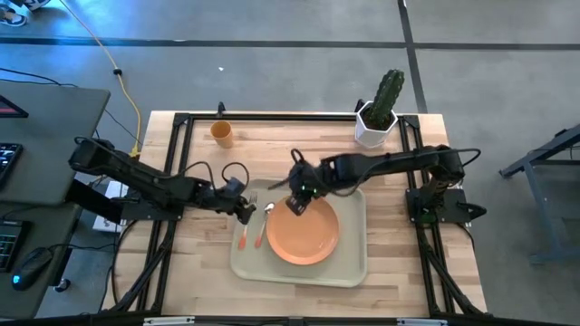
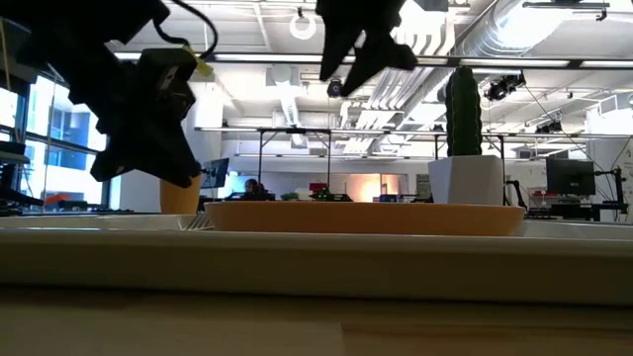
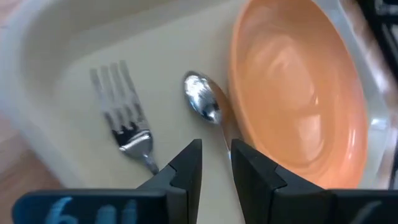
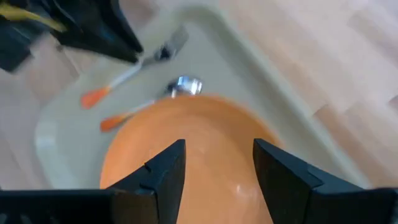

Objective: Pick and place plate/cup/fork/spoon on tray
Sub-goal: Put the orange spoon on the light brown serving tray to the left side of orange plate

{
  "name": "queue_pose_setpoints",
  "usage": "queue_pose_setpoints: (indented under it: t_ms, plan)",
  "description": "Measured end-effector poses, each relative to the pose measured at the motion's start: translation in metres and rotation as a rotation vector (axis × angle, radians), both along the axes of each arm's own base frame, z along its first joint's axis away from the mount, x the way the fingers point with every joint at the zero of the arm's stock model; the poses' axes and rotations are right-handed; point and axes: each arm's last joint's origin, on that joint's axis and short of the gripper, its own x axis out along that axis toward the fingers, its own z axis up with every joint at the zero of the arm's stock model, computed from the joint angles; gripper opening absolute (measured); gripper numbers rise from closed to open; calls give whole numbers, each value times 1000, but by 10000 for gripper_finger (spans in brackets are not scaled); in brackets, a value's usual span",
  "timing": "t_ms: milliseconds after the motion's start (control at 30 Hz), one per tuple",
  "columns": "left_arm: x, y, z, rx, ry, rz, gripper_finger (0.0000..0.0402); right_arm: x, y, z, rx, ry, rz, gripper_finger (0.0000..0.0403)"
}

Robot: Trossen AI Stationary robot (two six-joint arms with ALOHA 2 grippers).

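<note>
The pale tray (image 1: 353, 263) lies on the table's middle near part. On it lie the orange plate (image 1: 304, 235), the spoon (image 1: 264, 225) and the fork (image 1: 246, 222), side by side to the plate's left, handles toward the near edge. The orange cup (image 1: 222, 133) stands upright on the table at the far left, off the tray. My left gripper (image 1: 246, 214) hovers over the fork and spoon, its fingers a narrow gap apart (image 3: 216, 163) and empty. My right gripper (image 1: 299, 201) hangs partly open (image 4: 217, 163) above the plate's far left edge (image 4: 186, 124).
A white hexagonal pot with a cactus (image 1: 376, 118) stands at the table's far right corner. The black frame rails (image 1: 272, 116) run along the table's edges. Bare wood lies between the cup and the tray.
</note>
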Motion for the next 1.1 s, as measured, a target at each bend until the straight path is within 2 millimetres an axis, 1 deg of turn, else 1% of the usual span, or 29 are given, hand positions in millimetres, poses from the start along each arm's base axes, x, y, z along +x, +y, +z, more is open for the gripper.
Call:
queue_pose_setpoints:
  t_ms: [133, 200, 300, 367, 467, 567, 667, 800, 933, 1100]
  plan:
    - [12, -5, 4, 61, 50, -59, 72, -1, 11, -40, 48, 4, 2, 178]
    - [18, -7, 5, 88, 60, -91, 72, -7, 14, -64, 83, 31, -13, 178]
    - [24, -10, 1, 101, 96, -134, 72, -17, 14, -95, 105, 58, -59, 178]
    - [26, -13, -4, 92, 126, -166, 72, -26, 14, -112, 106, 105, -89, 178]
    - [32, -19, -12, 86, 163, -198, 72, -38, 15, -129, 109, 162, -122, 178]
    - [40, -26, -17, 91, 186, -215, 72, -44, 19, -136, 113, 189, -134, 178]
    - [48, -31, -21, 99, 200, -213, 72, -45, 24, -136, 117, 188, -139, 178]
    - [57, -33, -24, 97, 206, -189, 72, -47, 27, -136, 117, 202, -142, 178]
    - [61, -34, -24, 100, 205, -166, 72, -49, 27, -137, 111, 224, -143, 178]
    - [61, -33, -24, 108, 207, -158, 72, -49, 29, -135, 110, 214, -137, 178]
